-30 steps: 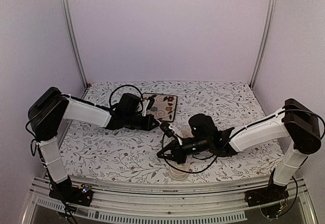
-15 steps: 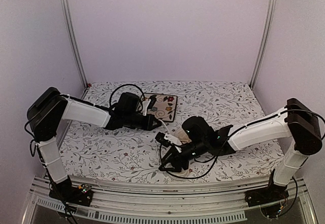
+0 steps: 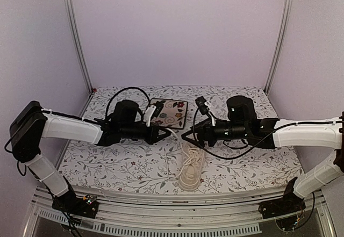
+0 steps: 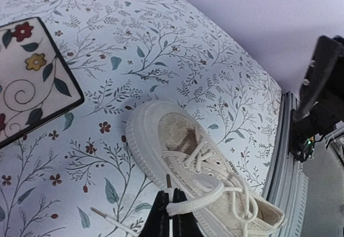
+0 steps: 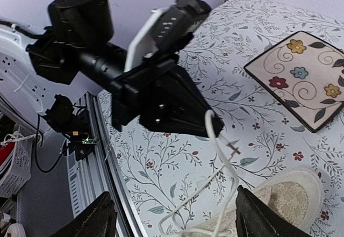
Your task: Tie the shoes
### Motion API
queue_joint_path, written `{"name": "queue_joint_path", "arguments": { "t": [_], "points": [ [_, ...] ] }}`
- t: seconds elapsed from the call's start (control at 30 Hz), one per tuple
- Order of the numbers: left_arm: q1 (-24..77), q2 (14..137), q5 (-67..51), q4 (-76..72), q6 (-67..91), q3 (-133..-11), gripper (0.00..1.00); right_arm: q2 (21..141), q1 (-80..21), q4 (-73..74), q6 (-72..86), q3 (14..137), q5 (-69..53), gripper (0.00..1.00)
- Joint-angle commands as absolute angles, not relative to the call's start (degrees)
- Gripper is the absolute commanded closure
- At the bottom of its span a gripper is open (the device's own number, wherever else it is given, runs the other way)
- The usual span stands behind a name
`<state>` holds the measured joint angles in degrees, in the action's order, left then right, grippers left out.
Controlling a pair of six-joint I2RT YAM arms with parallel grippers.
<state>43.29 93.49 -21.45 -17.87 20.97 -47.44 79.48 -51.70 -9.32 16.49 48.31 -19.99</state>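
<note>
The right gripper (image 3: pixel 186 136) has lifted off the sneaker (image 3: pixel 191 166), which is now uncovered at the near edge of the table (image 3: pixel 113 164). The left wrist view shows the left gripper (image 4: pixel 171 207) pinching a lace (image 4: pixel 198 196) loop. The right wrist view shows the right jaws spread wide.

The table (image 3: pixel 107 162) is covered edge to edge in a white print of grey leafy sprigs and small red flowers. Two things lie on it. A cream sneaker (image 3: pixel 191 164) stands on its sole near the front edge, about midway across, heel toward the front and toe toward the back. One loose lace (image 4: pixel 102 215) tip rests on the table beside it. Beyond the toe, near but not touching, a square flowered plate (image 3: pixel 173 113) with a dark rim lies flat.
</note>
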Motion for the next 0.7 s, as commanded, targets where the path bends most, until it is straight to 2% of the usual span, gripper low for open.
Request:
{"name": "queue_joint_path", "arguments": {
  "t": [0.0, 0.1, 0.47, 0.57, 0.67],
  "points": [
    [46.8, 90.7, -20.2, -20.0, 19.3, -46.9, 1.0, 81.3, -49.5, -7.5, 19.4, 48.1, -17.0, 0.23],
    [48.5, 90.8, -19.0, -18.8, 19.2, -47.7, 1.0, 85.2, -49.0, -4.9, 16.6, 51.4, -19.5, 0.24],
    [49.8, 91.1, -18.0, -17.7, 18.6, -49.4, 1.0, 96.6, -48.8, -2.6, 9.2, 61.8, -25.7, 0.42],
    [49.8, 91.3, -17.8, -17.1, 18.2, -50.0, 1.0, 98.2, -48.8, -2.3, 8.6, 63.2, -26.6, 0.58],
    [49.9, 91.2, -17.1, -16.7, 18.2, -50.4, 1.0, 97.7, -48.8, -2.4, 8.6, 63.0, -25.4, 0.86]
  ]
}}
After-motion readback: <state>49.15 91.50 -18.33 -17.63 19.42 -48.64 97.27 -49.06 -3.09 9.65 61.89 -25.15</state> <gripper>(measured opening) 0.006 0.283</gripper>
